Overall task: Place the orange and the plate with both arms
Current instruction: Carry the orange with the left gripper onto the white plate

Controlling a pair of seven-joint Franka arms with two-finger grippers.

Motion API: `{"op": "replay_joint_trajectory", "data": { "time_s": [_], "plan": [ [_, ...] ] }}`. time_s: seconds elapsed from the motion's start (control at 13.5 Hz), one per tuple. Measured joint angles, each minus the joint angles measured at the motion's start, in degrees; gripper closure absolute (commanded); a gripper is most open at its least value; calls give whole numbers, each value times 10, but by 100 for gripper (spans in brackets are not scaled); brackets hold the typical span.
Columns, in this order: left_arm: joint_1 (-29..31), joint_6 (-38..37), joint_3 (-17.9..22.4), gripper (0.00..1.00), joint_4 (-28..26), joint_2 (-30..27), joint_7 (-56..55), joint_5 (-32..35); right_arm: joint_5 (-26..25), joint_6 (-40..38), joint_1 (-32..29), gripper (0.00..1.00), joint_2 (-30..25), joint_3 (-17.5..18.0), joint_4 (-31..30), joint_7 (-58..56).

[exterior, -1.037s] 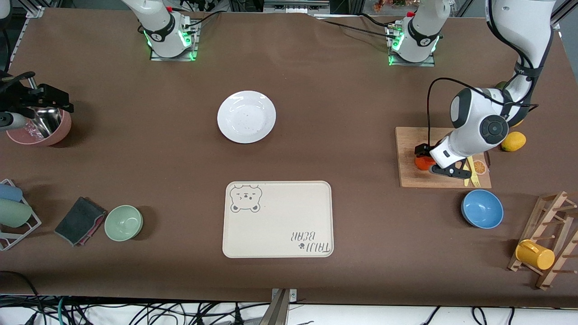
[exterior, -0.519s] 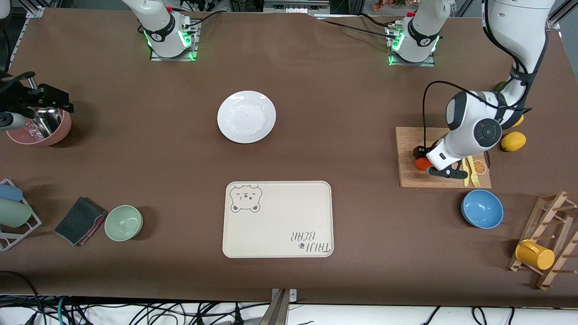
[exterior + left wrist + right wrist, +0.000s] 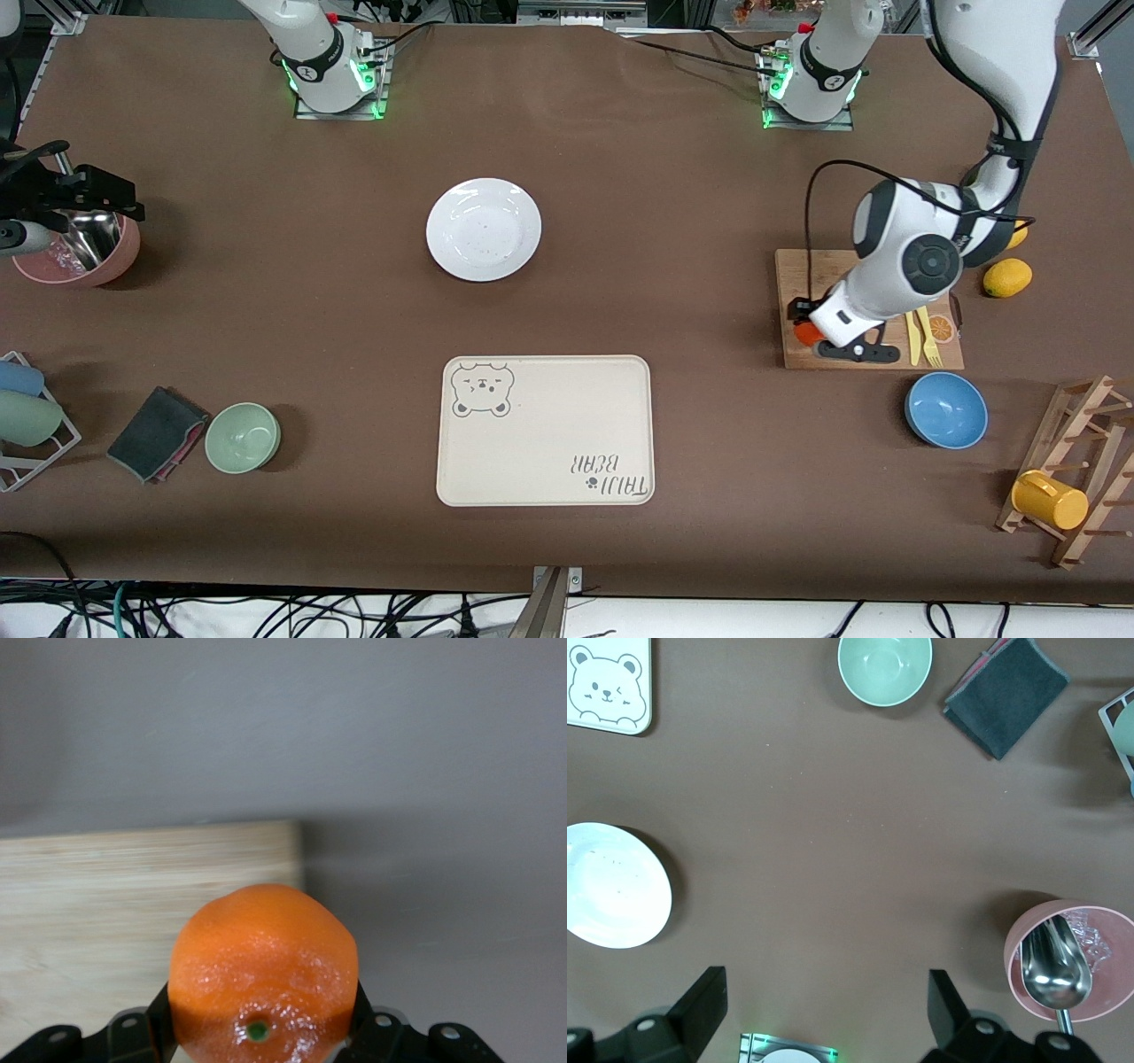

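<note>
The orange (image 3: 805,333) is small and red-orange, and my left gripper (image 3: 810,328) is shut on it just above the wooden cutting board (image 3: 815,266), by the board's corner toward the right arm's end. In the left wrist view the orange (image 3: 264,966) fills the space between the black fingers (image 3: 133,1035), with the board (image 3: 133,895) below. The white plate (image 3: 484,229) lies on the table's middle, nearer the robots' bases than the bear tray. My right gripper (image 3: 124,202) waits open and empty over the table beside the pink bowl; its wrist view shows the plate (image 3: 611,886).
A cream bear-print tray (image 3: 545,430) lies near the front edge. A yellow fork and knife (image 3: 921,332) rest on the board, with a lemon (image 3: 1007,277) and blue bowl (image 3: 946,409) nearby. A mug rack (image 3: 1076,461), green bowl (image 3: 243,437), dark cloth (image 3: 157,432) and pink bowl (image 3: 80,252) stand around.
My left gripper has shut on the orange and carried it along the board toward the right arm's end. The right arm has not moved.
</note>
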Motion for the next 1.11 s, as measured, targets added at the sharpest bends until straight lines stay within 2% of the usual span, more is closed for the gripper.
{"op": "replay_joint_trajectory", "data": {
  "time_s": [0.3, 0.59, 0.89, 1.11],
  "plan": [
    [-134, -35, -4, 91, 66, 10, -195, -32, 0, 0, 0, 0, 0, 0, 0, 0],
    [-285, -35, -5, 92, 145, 64, -410, -48, 0, 0, 0, 0, 0, 0, 0, 0],
    [-422, -34, -5, 92, 272, 167, -588, -72, 0, 0, 0, 0, 0, 0, 0, 0],
    [-498, -19, -4, 89, 347, 248, -669, -72, 0, 0, 0, 0, 0, 0, 0, 0]
  ]
}}
